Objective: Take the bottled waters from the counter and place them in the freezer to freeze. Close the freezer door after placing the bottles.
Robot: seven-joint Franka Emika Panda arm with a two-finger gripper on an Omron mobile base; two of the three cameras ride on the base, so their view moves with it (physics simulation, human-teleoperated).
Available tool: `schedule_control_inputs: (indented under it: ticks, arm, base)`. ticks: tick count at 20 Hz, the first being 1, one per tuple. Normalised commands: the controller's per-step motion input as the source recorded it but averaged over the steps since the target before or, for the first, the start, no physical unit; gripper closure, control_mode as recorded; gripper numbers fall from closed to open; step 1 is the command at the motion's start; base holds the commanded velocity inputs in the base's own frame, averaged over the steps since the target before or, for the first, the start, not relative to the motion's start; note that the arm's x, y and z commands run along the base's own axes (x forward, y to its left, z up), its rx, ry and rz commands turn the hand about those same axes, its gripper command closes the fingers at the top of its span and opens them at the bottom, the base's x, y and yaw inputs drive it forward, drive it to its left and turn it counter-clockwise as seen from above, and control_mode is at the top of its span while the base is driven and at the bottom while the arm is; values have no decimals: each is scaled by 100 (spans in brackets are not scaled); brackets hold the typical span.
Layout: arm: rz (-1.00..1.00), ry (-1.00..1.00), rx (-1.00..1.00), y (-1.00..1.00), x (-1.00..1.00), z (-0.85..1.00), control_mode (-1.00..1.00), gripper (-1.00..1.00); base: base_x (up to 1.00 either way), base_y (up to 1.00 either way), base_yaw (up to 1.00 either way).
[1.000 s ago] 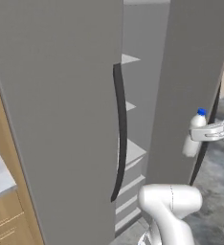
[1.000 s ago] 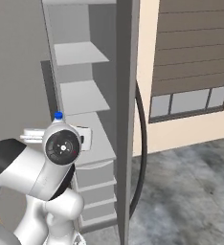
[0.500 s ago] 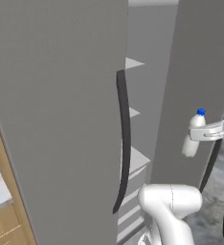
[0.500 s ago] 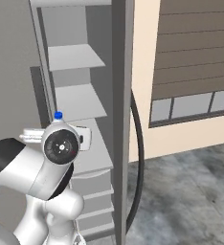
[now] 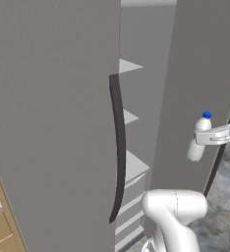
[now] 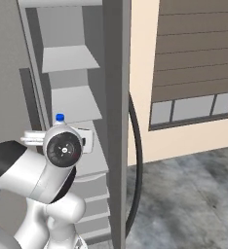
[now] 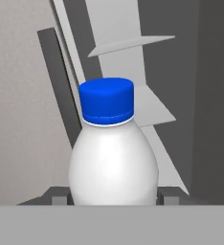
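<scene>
I have the claw (image 5: 205, 139) pinched on the plain bottled water (image 5: 199, 138), its blue cap (image 7: 106, 101) up, held upright in the air in front of the freezer (image 6: 72, 104). The freezer door (image 5: 205, 64) stands open just behind the bottle in the left base view. Through my hand view the white shelves (image 7: 133, 45) sit beyond the bottle, which touches none of them.

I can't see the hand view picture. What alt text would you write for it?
A white plastic water bottle with a blue cap stands upright and close to the camera, clamped low down between the gripper's two dark fingertips. Behind it, the freezer stands open, its white shelves visible inside.
</scene>
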Motion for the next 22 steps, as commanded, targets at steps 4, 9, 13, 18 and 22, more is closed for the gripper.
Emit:
schedule_control_inputs:
  ticks: [4, 9, 13, 18, 22]
  arm:
    - [0, 0, 0, 0, 0, 0, 100, 100]
    - [0, 0, 0, 0, 0, 0, 100, 100]
    - [0, 0, 0, 0, 0, 0, 100, 100]
    - [0, 0, 0, 0, 0, 0, 100, 100]
    - [0, 0, 0, 0, 0, 0, 100, 100]
  base:
    - [28, 0, 5]
    - [36, 0, 1]
    - [68, 9, 8]
    - [55, 22, 10]
    - [40, 28, 7]
